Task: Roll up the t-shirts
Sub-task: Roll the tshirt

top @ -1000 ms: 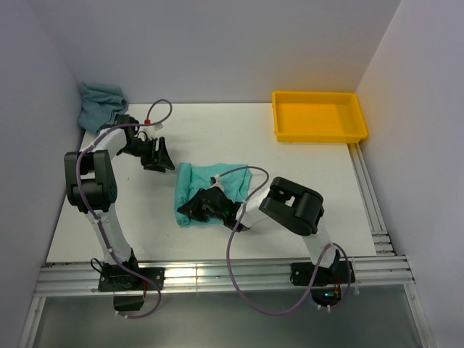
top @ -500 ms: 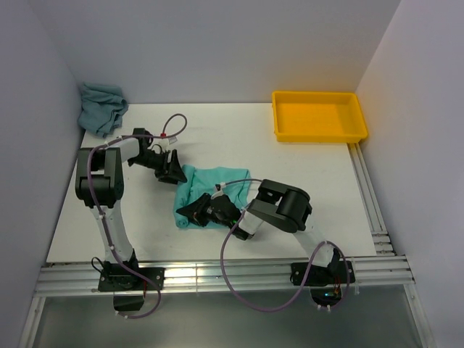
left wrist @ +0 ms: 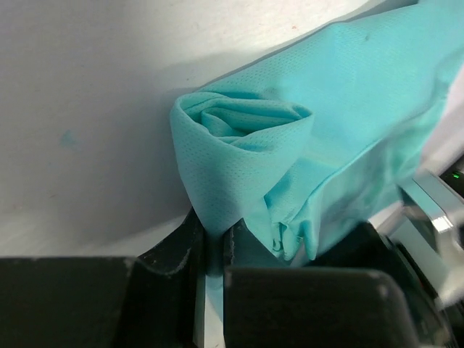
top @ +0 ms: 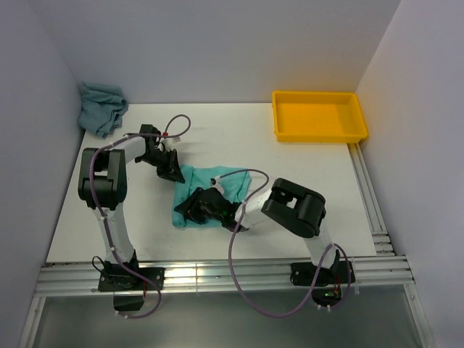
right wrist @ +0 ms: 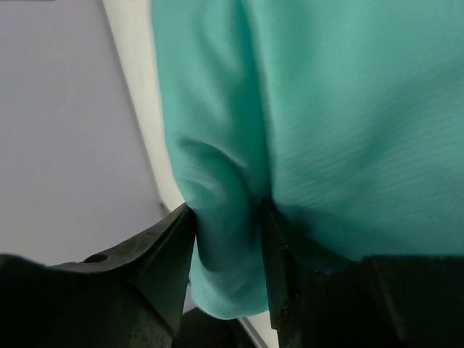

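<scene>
Two t-shirts, entered by us as follows.

Item one: mint-turquoise t-shirt (top: 214, 185), lying folded flat, its left edge partly rolled up, at the middle of the white surface (top: 312, 196), between the two arms. In the left wrist view its far-left corner (left wrist: 246, 145) is wound into a loose spiral of layers standing up off the surface. In the right wrist view we see smooth cloth (right wrist: 326, 130) with one fold drawn down at its near edge.

Item two: grey-teal t-shirt (top: 100, 106), bunched in the far left corner against the wall, well apart from item one and touched by nothing.

Left fingers (top: 172, 171): at the far-left corner of item one. Up close, the left fingers (left wrist: 174, 254) are clenched on a thin fold of that shirt, with only a sliver of gap between them.

Right fingers (top: 188, 210): at the near-left edge of item one. Up close, the right fingers (right wrist: 163, 261) stand somewhat apart with a fold of the shirt filling the gap and touching both. We cannot tell whether they press it or merely flank it.

Yellow tray (top: 319, 137): far right of the surface, well apart from both shirts.
</scene>
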Motion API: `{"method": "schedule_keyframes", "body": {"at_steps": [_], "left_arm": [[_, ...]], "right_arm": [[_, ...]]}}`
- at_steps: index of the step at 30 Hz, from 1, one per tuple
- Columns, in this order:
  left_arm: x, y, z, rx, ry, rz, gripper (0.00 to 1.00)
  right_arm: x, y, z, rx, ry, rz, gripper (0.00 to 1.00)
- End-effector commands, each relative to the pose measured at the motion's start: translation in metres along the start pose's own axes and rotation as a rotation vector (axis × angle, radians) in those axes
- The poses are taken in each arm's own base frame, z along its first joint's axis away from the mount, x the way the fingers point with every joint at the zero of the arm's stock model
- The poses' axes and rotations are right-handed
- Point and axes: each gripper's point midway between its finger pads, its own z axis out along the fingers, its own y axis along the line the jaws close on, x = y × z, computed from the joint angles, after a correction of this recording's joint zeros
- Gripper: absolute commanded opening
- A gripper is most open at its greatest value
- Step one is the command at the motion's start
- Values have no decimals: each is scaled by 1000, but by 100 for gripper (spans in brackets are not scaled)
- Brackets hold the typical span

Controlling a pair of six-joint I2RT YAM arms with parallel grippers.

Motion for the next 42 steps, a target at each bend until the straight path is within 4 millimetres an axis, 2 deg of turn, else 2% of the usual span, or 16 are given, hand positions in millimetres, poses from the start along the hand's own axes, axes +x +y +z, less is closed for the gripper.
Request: {"method": "schedule_keyframes", "body": {"at_steps": [1, 2, 4, 5, 7, 10, 12, 13, 14, 16, 17, 19, 20, 23, 30, 42], "left_arm": [[-17, 22, -11, -197, -64, 58, 0], [-16, 22, -10, -205, -61, 59, 0], [-16, 24, -11, -230, -56, 63, 0], [-16, 25, -11, -237, -55, 64, 0], [-14, 26, -10, -256, -50, 67, 0], [-13, 25, -10, -273, -47, 73, 0], [-13, 25, -9, -277, -44, 75, 0], [-13, 25, -9, -282, -43, 76, 0], [-12, 24, -8, -282, -41, 78, 0], [-13, 23, -8, -286, -40, 79, 1], [-13, 23, -7, -290, -38, 83, 1], [-14, 21, -7, -292, -39, 87, 1], [-14, 20, -7, -293, -39, 90, 1], [-14, 18, -5, -292, -32, 90, 1], [-14, 18, -5, -304, -31, 91, 2], [-20, 13, -6, -298, -35, 100, 16]], "right_arm": [[-3, -18, -15, 251, -62, -200, 50], [-8, -1, -13, 252, -105, -221, 51], [-4, -8, -22, 344, -112, -286, 52], [-7, 5, -21, 344, -144, -302, 54], [-4, 0, -30, 418, -150, -361, 55], [-8, 12, -40, 484, -201, -446, 57], [-10, 37, -41, 481, -235, -479, 59], [-13, 27, -45, 546, -238, -524, 59], [-12, 46, -44, 526, -255, -532, 59], [-16, 40, -46, 595, -273, -594, 59], [-16, 56, -43, 573, -286, -597, 59], [-19, 51, -38, 610, -295, -645, 58], [-17, 64, -33, 585, -300, -647, 57], [-19, 68, -20, 589, -311, -683, 54], [-17, 53, 14, 591, -276, -741, 53], [-10, 18, 5, 727, -232, -758, 54]]}}
